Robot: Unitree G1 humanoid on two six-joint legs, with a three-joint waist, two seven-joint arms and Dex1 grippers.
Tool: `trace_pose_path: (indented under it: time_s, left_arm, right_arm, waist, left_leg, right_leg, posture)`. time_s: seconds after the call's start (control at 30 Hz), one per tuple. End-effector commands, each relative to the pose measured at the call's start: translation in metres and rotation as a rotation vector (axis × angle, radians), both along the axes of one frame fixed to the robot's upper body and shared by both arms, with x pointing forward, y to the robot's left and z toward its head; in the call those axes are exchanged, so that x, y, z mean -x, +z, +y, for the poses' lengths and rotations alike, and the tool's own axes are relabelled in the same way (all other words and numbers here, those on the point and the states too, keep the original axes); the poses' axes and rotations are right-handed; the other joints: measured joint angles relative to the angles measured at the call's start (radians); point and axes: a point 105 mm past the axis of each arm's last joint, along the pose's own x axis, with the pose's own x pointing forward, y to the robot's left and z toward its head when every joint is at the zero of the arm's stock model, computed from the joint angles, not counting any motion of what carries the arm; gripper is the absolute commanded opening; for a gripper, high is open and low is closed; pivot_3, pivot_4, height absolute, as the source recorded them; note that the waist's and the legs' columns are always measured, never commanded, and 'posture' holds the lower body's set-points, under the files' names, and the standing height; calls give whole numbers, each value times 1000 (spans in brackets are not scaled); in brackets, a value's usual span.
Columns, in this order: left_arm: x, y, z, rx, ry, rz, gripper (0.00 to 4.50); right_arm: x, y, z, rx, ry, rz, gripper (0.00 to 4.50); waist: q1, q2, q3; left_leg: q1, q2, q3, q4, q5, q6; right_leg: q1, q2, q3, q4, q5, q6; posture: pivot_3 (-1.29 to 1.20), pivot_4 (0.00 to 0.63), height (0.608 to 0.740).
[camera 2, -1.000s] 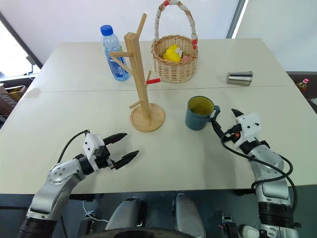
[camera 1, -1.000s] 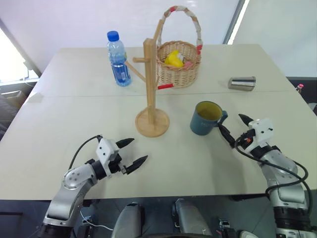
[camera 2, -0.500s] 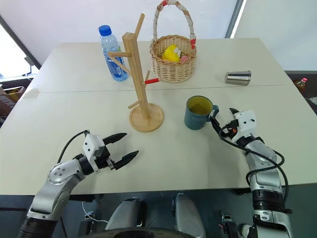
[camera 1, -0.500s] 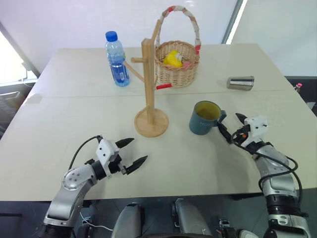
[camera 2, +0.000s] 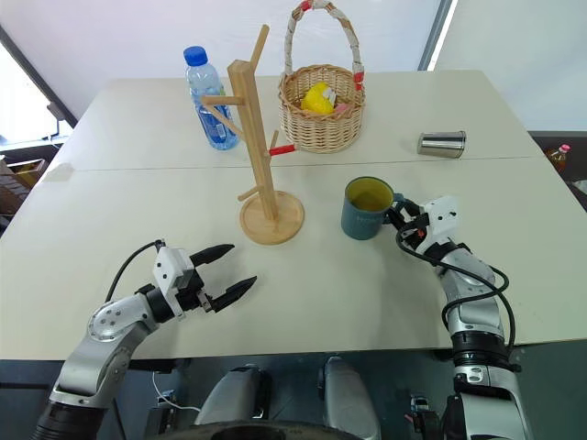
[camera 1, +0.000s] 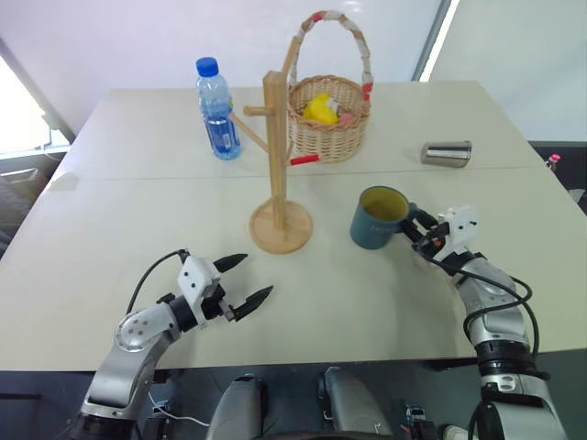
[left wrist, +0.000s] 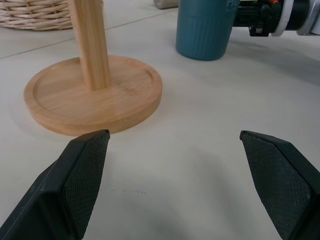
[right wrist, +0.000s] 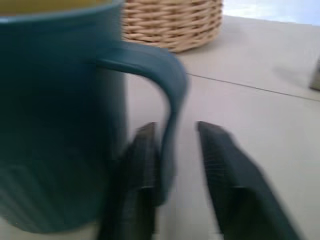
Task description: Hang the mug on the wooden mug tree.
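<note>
The teal mug (camera 1: 378, 218) stands upright on the table (camera 1: 138, 211), just right of the wooden mug tree (camera 1: 278, 165). The right gripper (right wrist: 172, 165) is closing on the mug's handle, one finger through the loop. The left gripper (camera 1: 248, 281) hovers with fingers spread, holding nothing, near the tree's base.

From high up on the head, we look down over the table (camera 1: 138, 211) with two eyes that share one scene. Our wrist cameras sit low and close, and both see the mug (left wrist: 205, 30).
</note>
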Motion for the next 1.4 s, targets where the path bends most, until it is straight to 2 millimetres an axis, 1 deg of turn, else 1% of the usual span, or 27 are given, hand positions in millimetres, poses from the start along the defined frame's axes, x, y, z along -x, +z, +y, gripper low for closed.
trace_pose_path:
  time_s: [0.03, 0.1, 0.2, 0.3, 0.4, 0.43, 0.47, 0.57, 0.67, 0.77, 0.93, 1.07, 1.3, 1.4]
  left_arm:
    - [1, 10, -5, -2, -21, -41, 4500]
    - [1, 11, -5, -5, -21, -42, 4500]
    - [0, 11, -4, -8, -19, -44, 4500]
    - [-1, 12, -3, -10, -15, -47, 4500]
    - [-2, 13, -2, -10, -14, -49, 4500]
    - [-2, 13, -2, -10, -16, -50, 4500]
    - [-2, 14, -3, -7, -19, -52, 4500]
    - [-3, 20, -5, 8, -35, -68, 4500]
    - [-6, 39, -6, 80, -42, -104, 4500]
    - [-7, 56, -8, 126, -66, -124, 4500]
    - [-4, 69, -13, 136, -114, -133, 4500]
    - [-4, 76, -13, 151, -113, -142, 4500]
    - [-7, 83, -9, 162, -77, -160, 4500]
    - [-8, 90, -4, 187, -55, -169, 4500]
  right_arm:
    - [1, 13, 3, -18, 25, -57, 29]
    - [4, 15, 5, 3, 33, -66, 29]
    - [10, 23, 15, 177, 77, -122, 29]
    - [22, 45, 41, 425, 203, -244, 29]
    - [38, 59, 69, 684, 370, -338, 29]
    - [42, 68, 76, 716, 399, -367, 29]
    - [44, 80, 83, 729, 416, -400, 29]
    - [45, 107, 93, 747, 425, -448, 29]
    - [41, 133, 99, 787, 429, -472, 29]
    - [38, 149, 104, 812, 441, -480, 29]
    - [30, 170, 116, 822, 451, -511, 29]
    - [22, 182, 122, 823, 447, -534, 29]
    - [19, 187, 141, 824, 531, -558, 29]
    - [18, 190, 148, 827, 553, -565, 29]
  waist:
    - [0, 0, 0]
    - [0, 0, 0]
    - [0, 0, 0]
    - [0, 0, 0]
    - [-1, 0, 0]
    - [-1, 0, 0]
    - [-1, 0, 0]
    - [0, 0, 0]
    - [3, 0, 0]
    - [4, -1, 1]
    - [-3, -1, 1]
    - [-1, -1, 1]
    - [1, -1, 1]
    - [-1, -1, 1]
  left_leg:
    - [0, 0, 0, 0, 0, 0]
    - [0, 0, 0, 0, 0, 0]
    - [0, 0, 0, 0, 0, 0]
    - [0, 0, 0, 0, 0, 0]
    - [0, 0, 0, 0, 0, 0]
    - [0, 0, 0, 0, 0, 0]
    - [0, 0, 0, 0, 0, 0]
    - [0, 0, 0, 0, 0, 0]
    - [0, 0, 0, 1, 0, 0]
    - [-1, 0, -1, 1, 0, 0]
    - [-1, 0, -1, 0, 0, 0]
    - [-1, 0, -1, 0, 0, 0]
    - [-2, 0, 0, 0, 0, 0]
    - [-2, 0, -1, 0, 0, 0]
  right_leg:
    - [0, 0, 0, 0, 0, 0]
    - [0, 0, 0, 0, 0, 0]
    - [0, 0, 0, 0, 0, 0]
    - [0, 0, 0, 0, 0, 0]
    - [-1, 0, 0, 0, 0, 0]
    - [0, 0, 0, 0, 0, 0]
    - [0, 0, 0, 0, 0, 0]
    - [0, 1, 0, 0, 0, 0]
    - [0, 0, 0, 0, 0, 0]
    - [0, 0, -1, -1, 0, 0]
    - [-1, 0, -1, -1, 0, 0]
    - [-1, 0, -1, -1, 0, 0]
    - [-1, -1, -1, -1, 0, 0]
    - [-2, -1, -1, -1, 0, 0]
  posture:
    - [0, 150, 740]
    - [0, 150, 740]
    - [0, 150, 740]
    - [0, 150, 740]
    - [0, 150, 740]
    - [0, 150, 740]
    - [0, 150, 740]
    - [0, 150, 740]
    - [0, 150, 740]
    - [0, 150, 740]
    - [0, 150, 740]
    - [0, 150, 740]
    - [0, 150, 740]
    - [0, 150, 740]
